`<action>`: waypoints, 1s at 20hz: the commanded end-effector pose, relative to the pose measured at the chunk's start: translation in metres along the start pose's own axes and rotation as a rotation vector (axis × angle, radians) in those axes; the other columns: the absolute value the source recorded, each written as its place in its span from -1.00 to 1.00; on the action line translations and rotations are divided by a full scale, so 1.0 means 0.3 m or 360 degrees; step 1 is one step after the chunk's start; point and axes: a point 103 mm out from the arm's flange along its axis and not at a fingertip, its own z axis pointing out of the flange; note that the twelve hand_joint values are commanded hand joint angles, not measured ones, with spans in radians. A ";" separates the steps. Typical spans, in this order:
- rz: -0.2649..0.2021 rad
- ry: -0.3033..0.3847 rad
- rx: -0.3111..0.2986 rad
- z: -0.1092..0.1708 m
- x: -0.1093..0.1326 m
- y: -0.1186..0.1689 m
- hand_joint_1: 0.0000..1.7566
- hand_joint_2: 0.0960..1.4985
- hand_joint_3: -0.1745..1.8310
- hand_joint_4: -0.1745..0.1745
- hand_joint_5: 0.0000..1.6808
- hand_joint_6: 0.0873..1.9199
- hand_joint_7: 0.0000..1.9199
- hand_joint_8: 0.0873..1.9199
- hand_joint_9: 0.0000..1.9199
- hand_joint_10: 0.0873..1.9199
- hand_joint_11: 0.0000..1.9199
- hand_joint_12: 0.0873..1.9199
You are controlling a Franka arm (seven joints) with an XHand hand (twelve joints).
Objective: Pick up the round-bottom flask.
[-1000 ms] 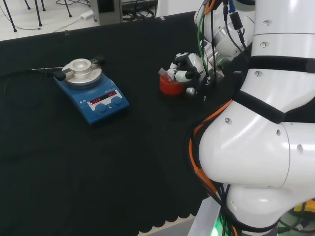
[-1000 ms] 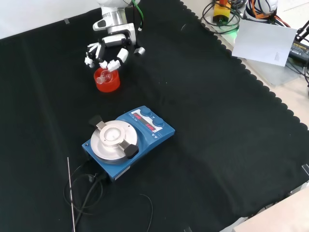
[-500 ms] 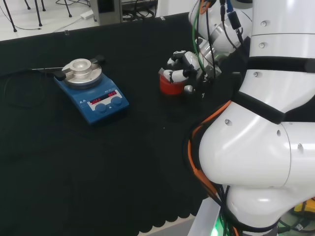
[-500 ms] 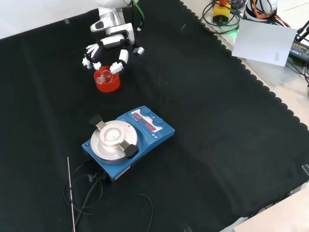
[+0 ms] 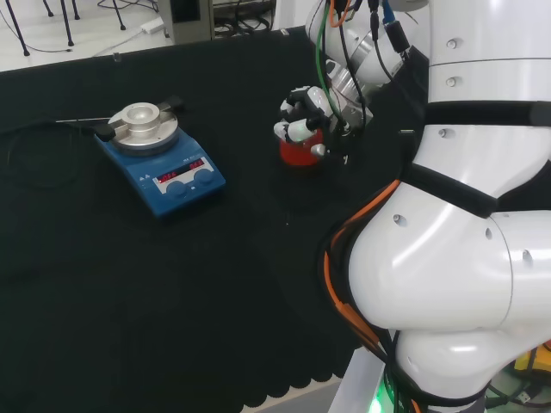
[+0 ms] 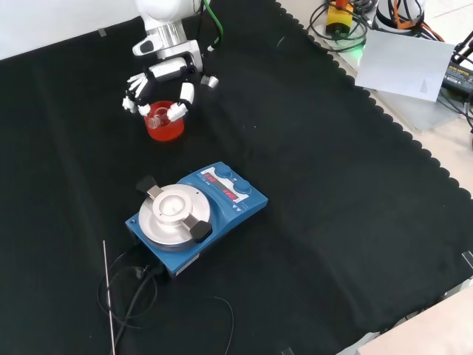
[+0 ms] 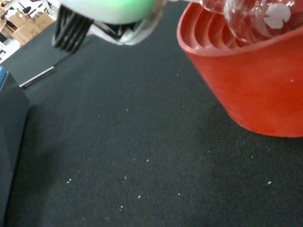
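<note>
The round-bottom flask [image 6: 157, 116] is clear glass and sits in a red ribbed ring stand [image 6: 167, 130] near the far left of the cloth in the front view. The hand [image 6: 167, 71] hangs just above it. Its fingers [image 6: 134, 86] are spread on one side of the flask and the thumb on the other, and I cannot see them touching the glass. In the head view the hand [image 5: 303, 113] covers the top of the stand [image 5: 298, 156]. The wrist view has the stand [image 7: 251, 85] close up, with the flask's glass [image 7: 246, 16] in it.
A blue hotplate stirrer [image 6: 196, 214] with a round metal top stands in front of the stand in the front view, left of it in the head view [image 5: 160, 160]. A thin rod [image 6: 108, 296] and a cable lie beyond the stirrer. The arm's white links [image 5: 465, 215] fill the head view's right.
The hand has shifted left in the head view, still over the stand. Its fingers have spread wider and now straddle the flask.
</note>
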 end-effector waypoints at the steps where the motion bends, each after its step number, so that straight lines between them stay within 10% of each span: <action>1: 0.0016 -0.0036 0.0015 0.009 -0.007 0.012 0.08 -0.39 -0.05 -0.07 -0.25 -0.06 -0.70 -0.48 -0.51 -0.46 -1.00 0.32; 20: 0.0065 -0.0099 0.0029 0.050 -0.027 0.021 0.09 -0.39 -0.06 -0.08 -0.24 -0.08 -0.71 -0.48 -0.52 -0.45 -1.00 0.31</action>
